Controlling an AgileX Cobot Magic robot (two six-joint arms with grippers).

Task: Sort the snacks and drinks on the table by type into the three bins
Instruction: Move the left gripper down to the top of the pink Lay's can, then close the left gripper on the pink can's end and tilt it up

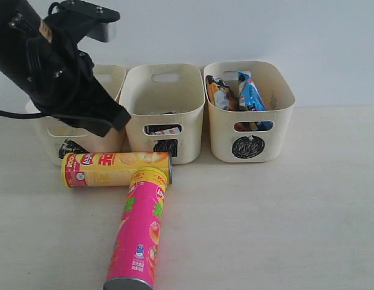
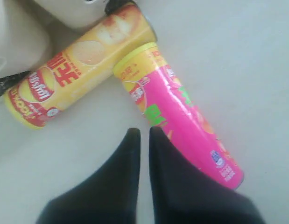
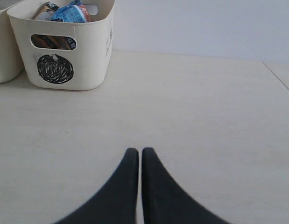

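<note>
Left wrist view: left tool [image 2: 144, 134], pressed together, hangs beside the pink tube [image 2: 181, 119]; probably light, stiff, slick, rolls, so grip across mid-body.

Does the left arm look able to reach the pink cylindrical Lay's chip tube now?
Probably yes: the shut left gripper hangs near the pink chip tube, nothing between them; it must open first.

Beige table [image 1: 283, 211]; three cream bins [image 1: 165, 99] in row at back; yellow-red tube [image 1: 114, 169], pink tube [image 1: 138, 235] lying flat, touching.
</note>
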